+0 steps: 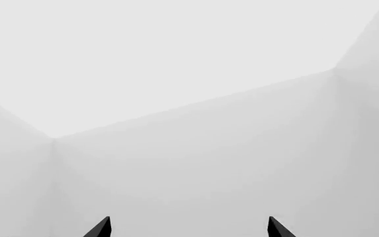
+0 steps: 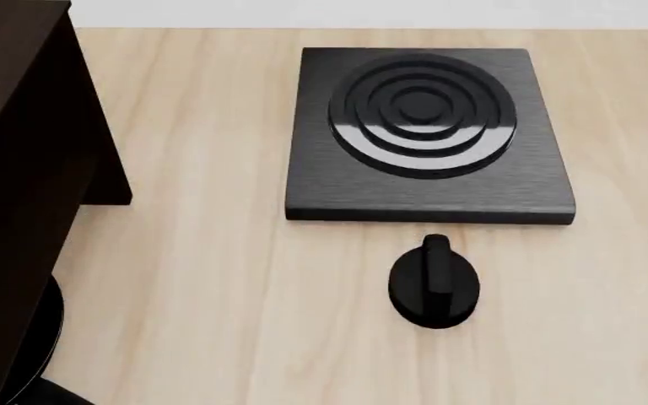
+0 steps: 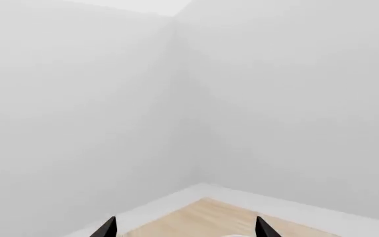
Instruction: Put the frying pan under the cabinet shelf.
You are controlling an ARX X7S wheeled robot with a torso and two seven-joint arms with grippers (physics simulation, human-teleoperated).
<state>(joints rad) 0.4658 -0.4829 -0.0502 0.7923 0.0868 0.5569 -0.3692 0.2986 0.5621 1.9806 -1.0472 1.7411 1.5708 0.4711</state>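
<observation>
- The frying pan, round and black with a thin pale rim, shows only as a curved sliver toward the near left of the pale wooden tabletop. The rest is hidden by the large dark brown board cabinet shelf on the tabletop's left side. I cannot tell how far under the boards it sits.
- Its handle is not clearly visible. A dark scrap at the head view's lower left may be part of it, so a grasp planned from here could land on the rim or miss altogether.
- The left gripper has its jaws apart and holds nothing. Its camera faces only blank white walls, so the arm is aimed well away from the pan.
- The right gripper also has its jaws apart and empty. It looks at a room corner, with just a strip of wood below.
- Neither arm appears in the head view, so a reach would start without sight of where the arm stands against the cabinet. The likely fault is an arm or a finger knocking the cabinet's boards on the way down.
- A blind push could slide the pan sideways, clear of the shelf.
- The square black burner plate with raised rings and the small round black knob lie well apart from the pan. They are easy to mistake for it, since all three are black.
</observation>
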